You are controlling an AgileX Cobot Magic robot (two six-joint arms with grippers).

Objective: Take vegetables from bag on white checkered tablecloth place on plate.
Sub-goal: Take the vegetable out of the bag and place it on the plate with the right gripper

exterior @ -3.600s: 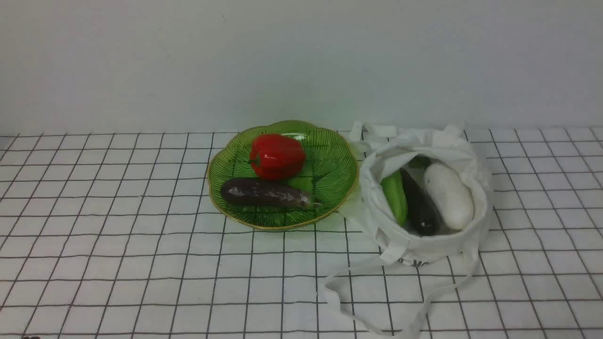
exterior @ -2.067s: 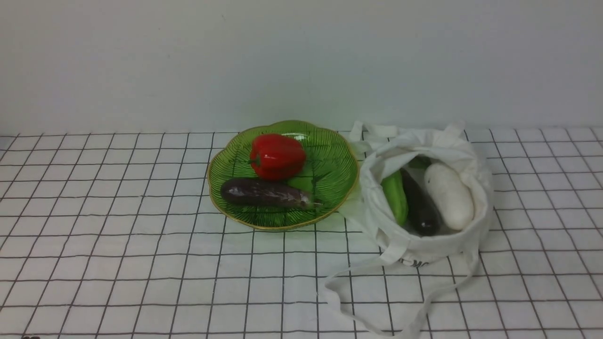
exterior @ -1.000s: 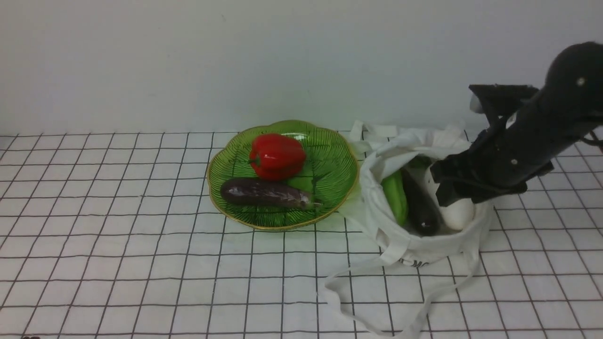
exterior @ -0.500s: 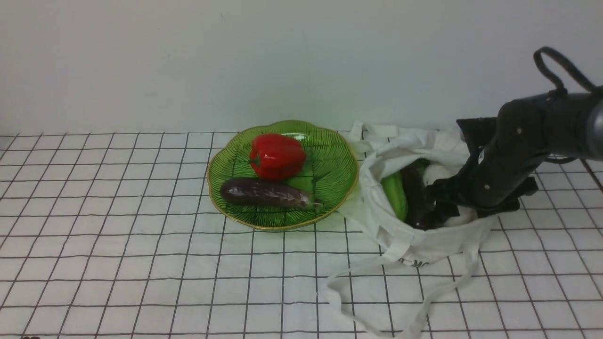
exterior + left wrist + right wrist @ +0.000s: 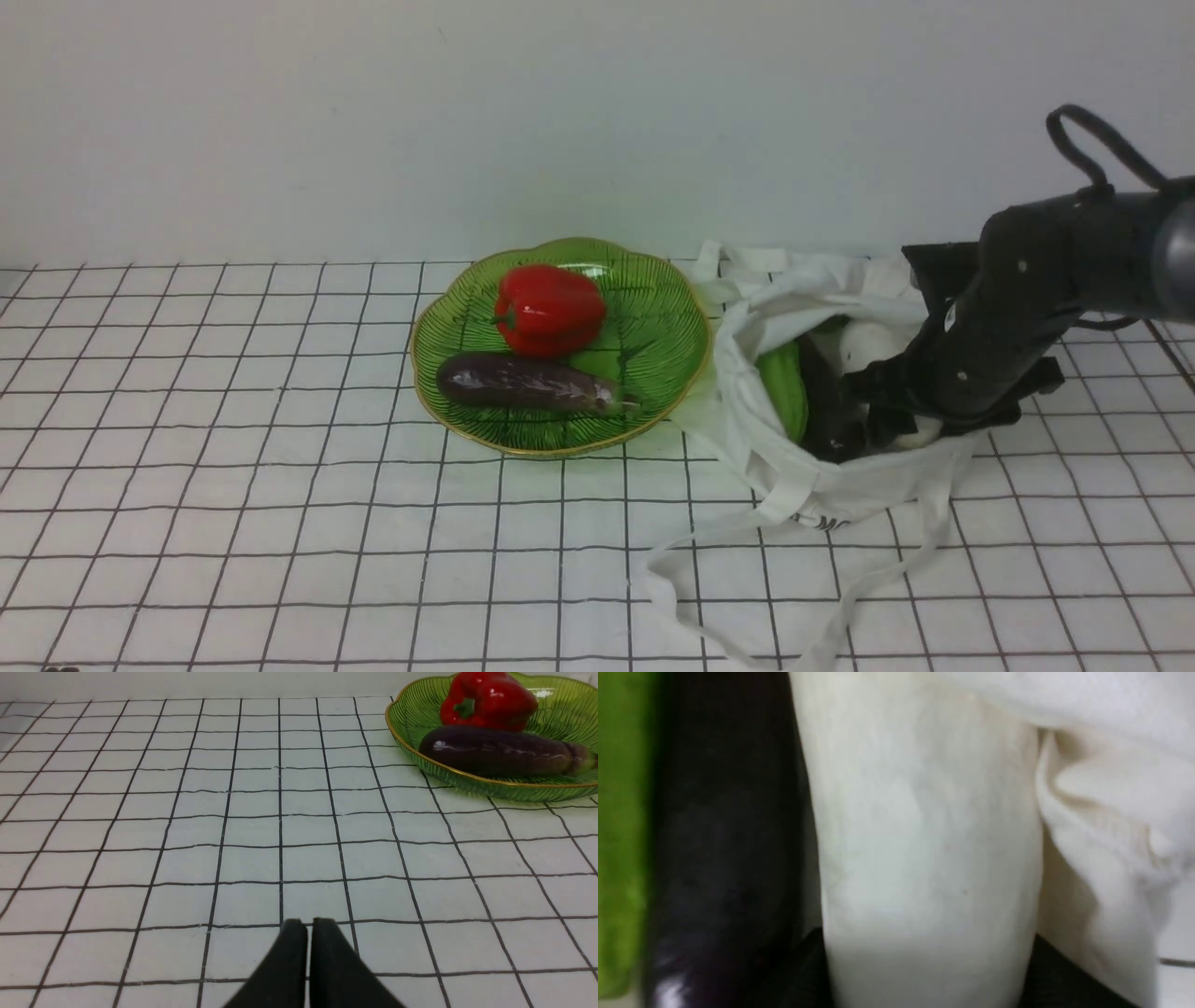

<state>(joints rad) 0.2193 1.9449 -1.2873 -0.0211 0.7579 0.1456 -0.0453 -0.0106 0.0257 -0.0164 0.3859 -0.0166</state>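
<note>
The white cloth bag (image 5: pixel 822 485) lies open on the white checkered tablecloth (image 5: pixel 280 467), right of the green glass plate (image 5: pixel 653 336). In it lie a long green vegetable (image 5: pixel 784 392), a dark aubergine (image 5: pixel 822 411) and a white oblong vegetable (image 5: pixel 864 345). My right gripper (image 5: pixel 882 425) is down inside the bag. In the right wrist view the gripper (image 5: pixel 924 938) has one finger against each side of the white vegetable (image 5: pixel 920 812), with the aubergine (image 5: pixel 724 835) and green one (image 5: pixel 621 835) beside it. My left gripper (image 5: pixel 308 921) is shut and empty over the cloth.
A red pepper (image 5: pixel 549 308) and a second dark aubergine (image 5: pixel 527 383) lie on the plate; both show in the left wrist view, the pepper (image 5: pixel 488 697) behind the aubergine (image 5: pixel 500 751). The bag's long straps (image 5: pixel 709 551) trail toward the front edge. A plain wall stands behind.
My right arm came in from the right and went down into the bag, over the white vegetable. In the last half second it has kept moving. The plate's contents are unchanged.
</note>
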